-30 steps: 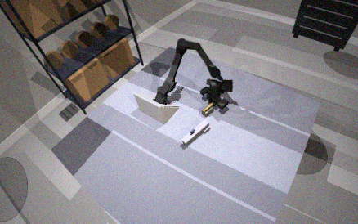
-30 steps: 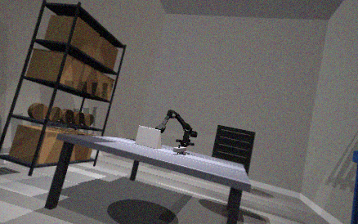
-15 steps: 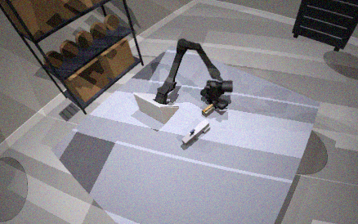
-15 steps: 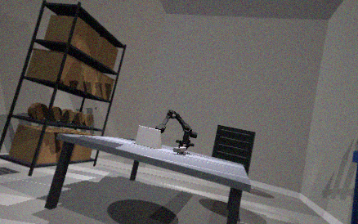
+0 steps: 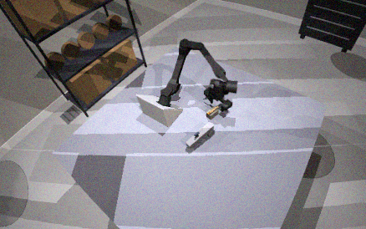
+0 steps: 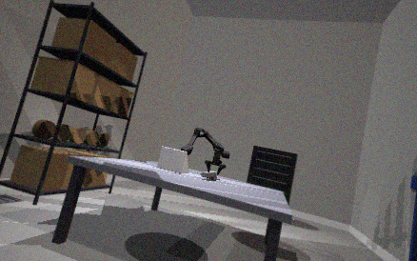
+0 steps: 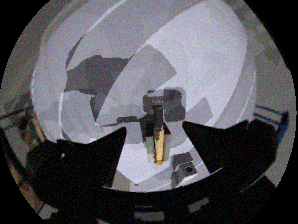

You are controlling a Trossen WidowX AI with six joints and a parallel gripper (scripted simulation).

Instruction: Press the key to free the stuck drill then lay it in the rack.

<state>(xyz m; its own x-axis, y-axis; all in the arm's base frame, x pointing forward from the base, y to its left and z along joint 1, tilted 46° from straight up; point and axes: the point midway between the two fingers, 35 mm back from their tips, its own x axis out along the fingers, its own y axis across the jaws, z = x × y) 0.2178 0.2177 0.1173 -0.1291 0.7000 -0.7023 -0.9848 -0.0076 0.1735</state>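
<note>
A small yellow-orange piece (image 5: 216,108) (image 7: 159,145), apparently the drill, has a black end in the wrist view and sits in a small pale holder. My gripper (image 5: 218,103) (image 6: 214,170) (image 7: 154,127) is open and points down just above it. The fingers stand wide on either side of the piece, with space at both sides. A long white block (image 5: 202,137) with a small dark part on it, possibly the rack, lies in front of the gripper; I cannot tell for sure. The key cannot be told apart. The fingers hide no part of the holder.
A pale upright panel (image 5: 155,110) (image 6: 173,159) stands beside the arm's base, left of the gripper. A grey block (image 7: 184,167) with a dark hole shows below right of the yellow piece. A tall shelf (image 6: 76,99) with boxes stands beyond the table, at the left.
</note>
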